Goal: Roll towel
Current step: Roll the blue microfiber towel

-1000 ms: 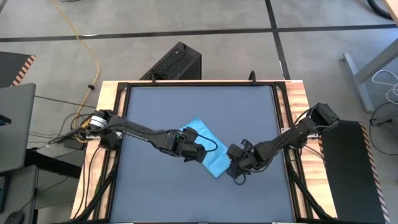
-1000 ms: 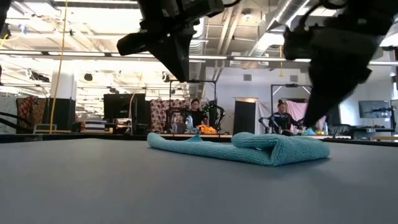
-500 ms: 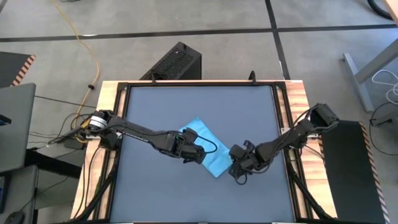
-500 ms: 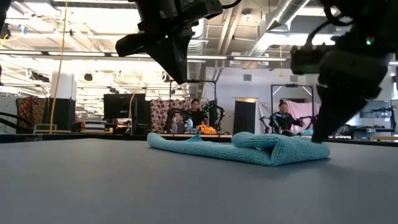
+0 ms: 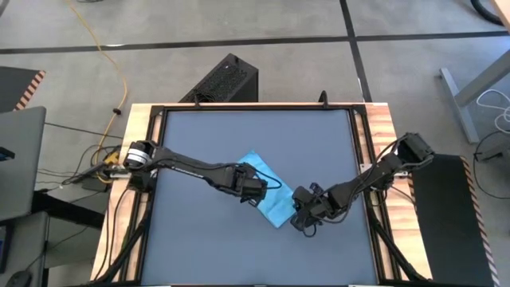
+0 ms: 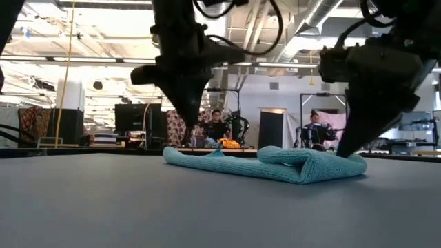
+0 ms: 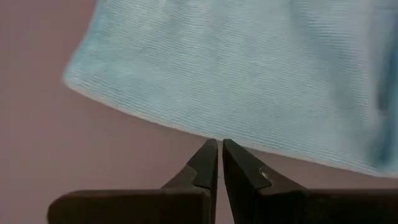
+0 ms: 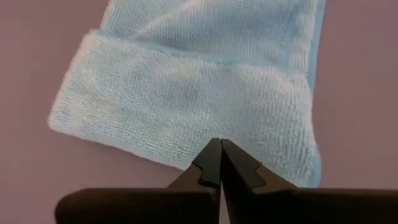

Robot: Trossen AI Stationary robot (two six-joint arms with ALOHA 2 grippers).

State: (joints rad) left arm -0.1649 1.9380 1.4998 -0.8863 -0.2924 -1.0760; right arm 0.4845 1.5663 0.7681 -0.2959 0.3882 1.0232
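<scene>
A: Small sky-blue soft cloth towel point(image 5: 265, 190) lay mid-table on the dark grey tabletop point(image 5: 207, 135), one end already folded over. Left gripper point(image 7: 219, 149) pinched shut, empty, at the towel's long edge; right gripper point(image 8: 220, 148) likewise shut, empty, at the folded end.

B: Risk?

A: Closed tips could only push; the fold might slide or flop open. Contact was probably nil, though hard to judge.

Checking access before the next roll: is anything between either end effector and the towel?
Nothing visible. The towel lies alone on the table, one end already folded over. The left end effector and the right end effector, both shut, point at its edges with only bare tabletop between.
</scene>
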